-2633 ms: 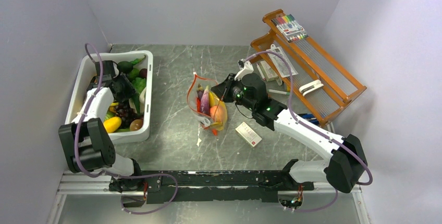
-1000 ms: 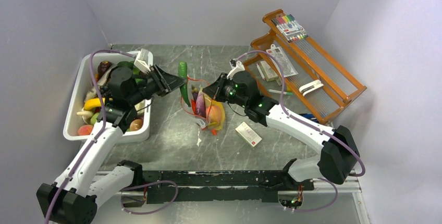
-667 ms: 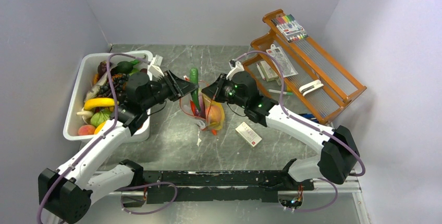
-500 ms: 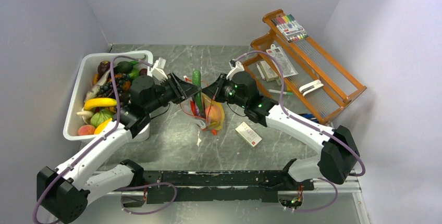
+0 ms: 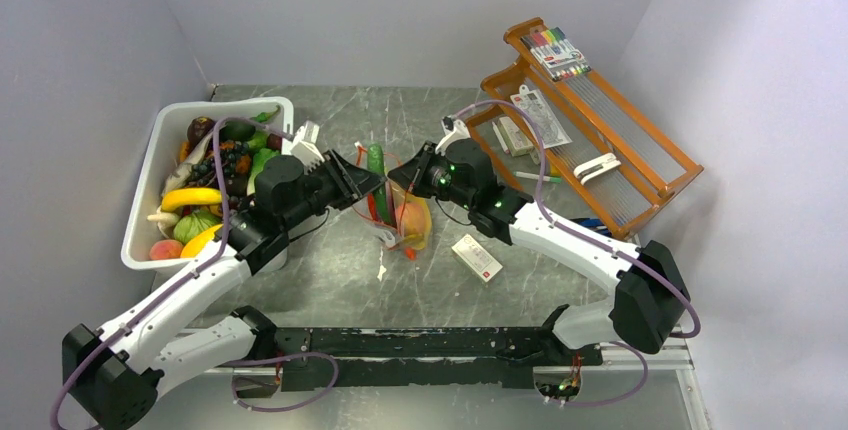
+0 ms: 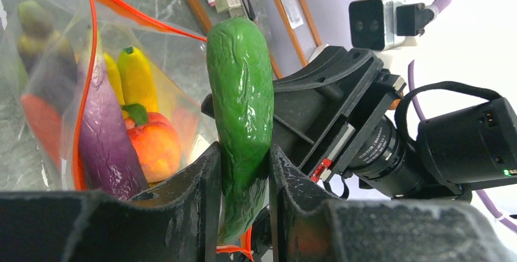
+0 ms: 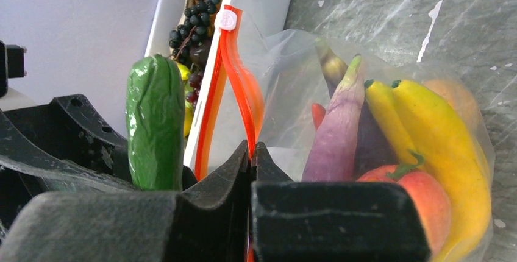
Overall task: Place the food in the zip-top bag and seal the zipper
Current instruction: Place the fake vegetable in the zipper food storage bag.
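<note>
The clear zip-top bag (image 5: 400,212) lies mid-table with banana, eggplant, peach and red chilli inside (image 7: 390,134). Its red-orange zipper (image 7: 241,88) stands open in a loop. My right gripper (image 7: 251,152) is shut on the zipper's near edge and holds the mouth up (image 5: 397,178). My left gripper (image 6: 242,164) is shut on a long green cucumber (image 6: 239,109), held upright just above the bag's mouth (image 5: 376,165). The cucumber also shows in the right wrist view (image 7: 155,131), left of the zipper. More food lies in the white tub (image 5: 165,130).
A small white-and-red box (image 5: 477,257) lies on the table right of the bag. A wooden rack (image 5: 590,140) with a markers pack (image 5: 553,52) and papers stands at the back right. The white tub sits at the left by the wall.
My left arm left the tub with the green cucumber and swung right to the bag's mouth, now lowering slightly. My right gripper has kept its hold on the zipper.
</note>
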